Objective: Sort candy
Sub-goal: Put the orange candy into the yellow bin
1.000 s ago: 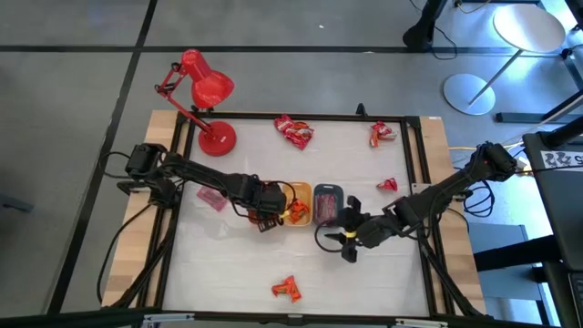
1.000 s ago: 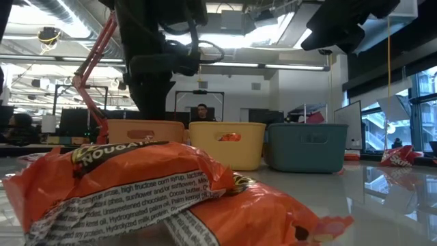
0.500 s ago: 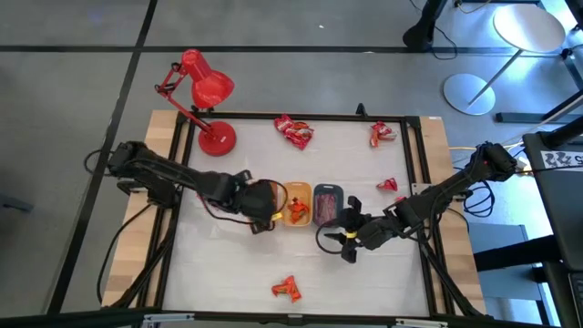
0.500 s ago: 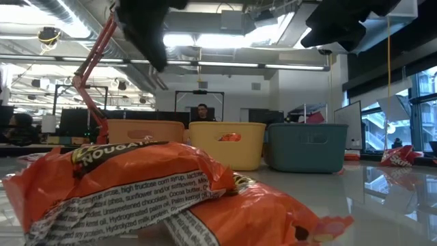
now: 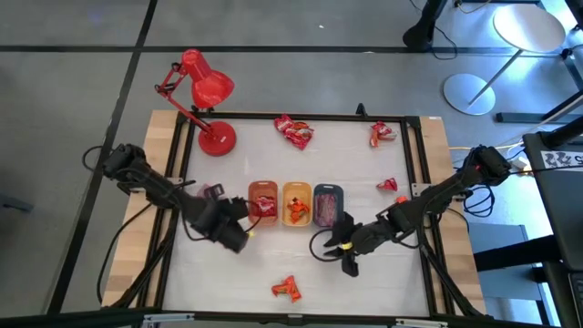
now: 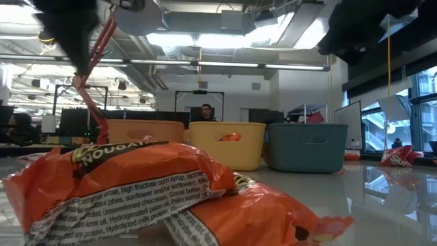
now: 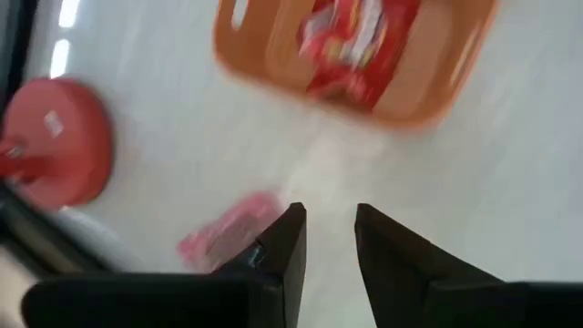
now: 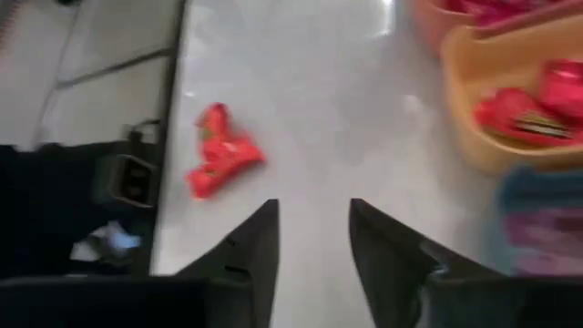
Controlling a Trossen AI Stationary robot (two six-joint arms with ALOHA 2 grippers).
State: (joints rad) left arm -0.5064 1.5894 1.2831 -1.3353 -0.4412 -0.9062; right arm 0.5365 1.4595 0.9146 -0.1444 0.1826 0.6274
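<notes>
**Both hands over bare surface, nothing held**

Three small trays sit side by side near the middle of the white surface (image 5: 364, 164): orange tray (image 5: 262, 202), yellow tray (image 5: 296, 203), grey tray (image 5: 327, 202). Each holds candy: red wrappers in the orange tray, orange-red in the yellow, pink in the grey.

Loose candy elsewhere:
- red pile (image 5: 293, 131) at the far edge, near the middle
- red piece (image 5: 382, 133) at the far right corner
- small red piece (image 5: 387, 185) right of the trays
- pink piece (image 5: 211, 194) left of the orange tray
- orange-red piece (image 5: 287, 289) near the front edge; it fills the foreground of the low view (image 6: 164, 188)

Left hand (image 5: 239, 234) sits just in front of and left of the orange tray. Wrist view: fingers (image 7: 284, 251) part open with a narrow gap, nothing between them; white surface shows through the gap. The pink piece (image 7: 226, 231) lies just beside one finger, the orange tray (image 7: 428, 91) farther ahead.

Right hand (image 5: 344, 249) sits in front of the grey tray. Wrist view: fingers (image 8: 255, 251) part open, empty, bare surface between. An orange-red piece (image 8: 220, 153) lies ahead of it, apart from the fingers.

Red desk lamp (image 5: 202, 91) stands at the far left corner. In the low view, a person (image 6: 202, 113) sits in the room behind.
</notes>
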